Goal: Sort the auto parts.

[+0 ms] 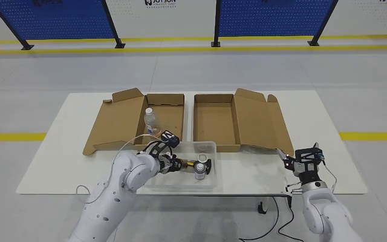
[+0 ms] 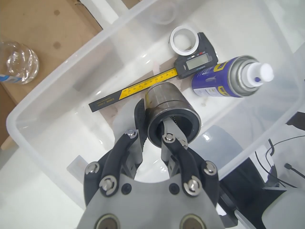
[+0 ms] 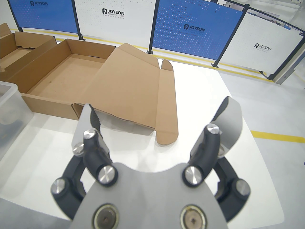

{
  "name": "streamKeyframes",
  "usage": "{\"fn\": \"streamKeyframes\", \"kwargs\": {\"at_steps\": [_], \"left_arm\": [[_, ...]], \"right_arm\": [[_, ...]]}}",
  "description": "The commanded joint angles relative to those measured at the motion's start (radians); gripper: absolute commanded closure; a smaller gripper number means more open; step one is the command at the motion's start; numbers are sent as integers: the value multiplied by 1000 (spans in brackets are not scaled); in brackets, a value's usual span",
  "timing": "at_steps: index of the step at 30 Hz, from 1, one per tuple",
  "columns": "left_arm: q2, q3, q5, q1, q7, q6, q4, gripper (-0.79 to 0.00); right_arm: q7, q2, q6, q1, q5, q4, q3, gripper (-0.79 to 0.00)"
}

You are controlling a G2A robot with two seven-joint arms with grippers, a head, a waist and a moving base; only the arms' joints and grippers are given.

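My left gripper (image 2: 155,120) is shut on the wall of a steel bearing sleeve (image 2: 170,107), one finger inside its bore and one outside, within the clear plastic bin (image 2: 59,65). Beside the sleeve lie a digital caliper (image 2: 152,79), a blue spray can (image 2: 228,77) and a roll of white tape (image 2: 183,40). In the top view the left gripper (image 1: 171,163) sits in the bin (image 1: 208,145). My right gripper (image 3: 158,113) stands open and empty over the table's front right, also seen as the right gripper (image 1: 304,158).
Two open cardboard boxes stand behind the bin: the left box (image 1: 166,103) holds a clear water bottle (image 1: 150,120), the right box (image 1: 213,121) has nothing in it. Its flap (image 3: 133,89) lies flat toward my right gripper. Table edge runs close in front.
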State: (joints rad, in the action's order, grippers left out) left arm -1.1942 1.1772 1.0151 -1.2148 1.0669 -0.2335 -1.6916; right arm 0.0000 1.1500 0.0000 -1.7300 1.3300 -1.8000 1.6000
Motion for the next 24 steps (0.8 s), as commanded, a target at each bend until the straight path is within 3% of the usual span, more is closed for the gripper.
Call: {"fn": "streamKeyframes", "kwargs": {"at_steps": [1, 8, 14, 24], "left_arm": [[3, 12, -8, -10, -10, -2, -32, 0], [14, 62, -16, -51, -41, 2, -154, 0], [22, 94, -116, -84, -14, -16, -248, 0], [32, 92, -123, -89, 23, -16, -260, 0]], "right_arm": [[0, 0, 0, 0, 0, 0, 0, -785], [0, 0, 0, 0, 0, 0, 0, -785], [0, 0, 0, 0, 0, 0, 0, -785], [0, 0, 0, 0, 0, 0, 0, -785]]}}
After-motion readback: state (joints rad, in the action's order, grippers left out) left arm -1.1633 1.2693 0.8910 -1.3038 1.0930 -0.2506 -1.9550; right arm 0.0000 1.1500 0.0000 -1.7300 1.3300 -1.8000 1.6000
